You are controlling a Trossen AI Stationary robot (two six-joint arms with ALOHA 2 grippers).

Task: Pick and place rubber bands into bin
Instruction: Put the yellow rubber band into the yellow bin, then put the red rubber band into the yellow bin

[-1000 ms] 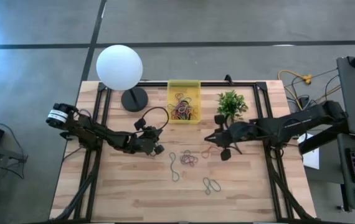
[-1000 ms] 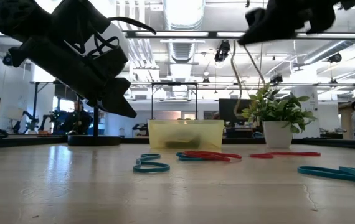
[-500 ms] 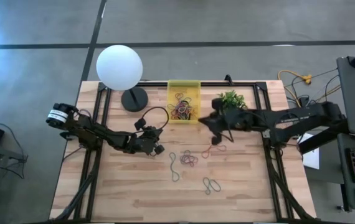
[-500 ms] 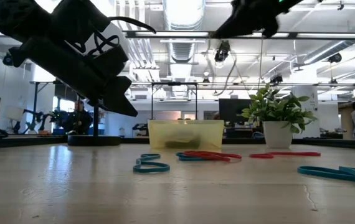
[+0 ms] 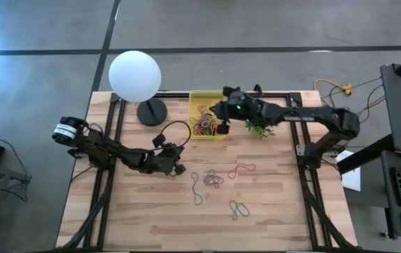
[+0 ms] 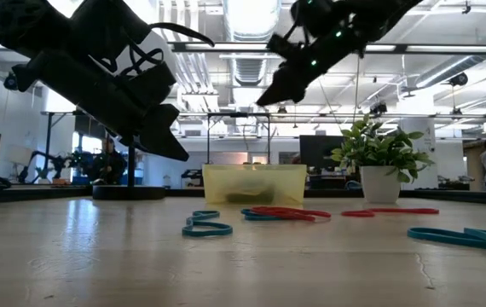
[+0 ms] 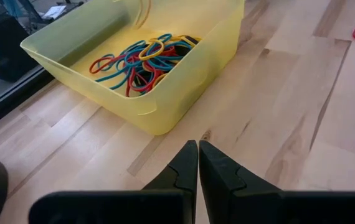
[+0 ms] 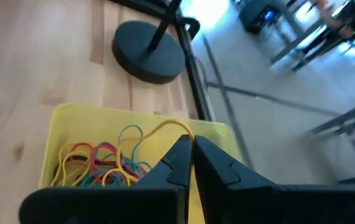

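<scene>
Currently left gripper (image 5: 179, 169) hovers closed and empty over the wooden table (image 5: 144, 218), near the small translucent yellow plastic bin (image 5: 207, 98). Loose coloured rubber bands (image 5: 213, 179) lie mid-table; more sit in the bin. Right gripper (image 5: 218, 116) is over the bin, pinched shut on an orange rubber band (image 8: 165, 127).
</scene>
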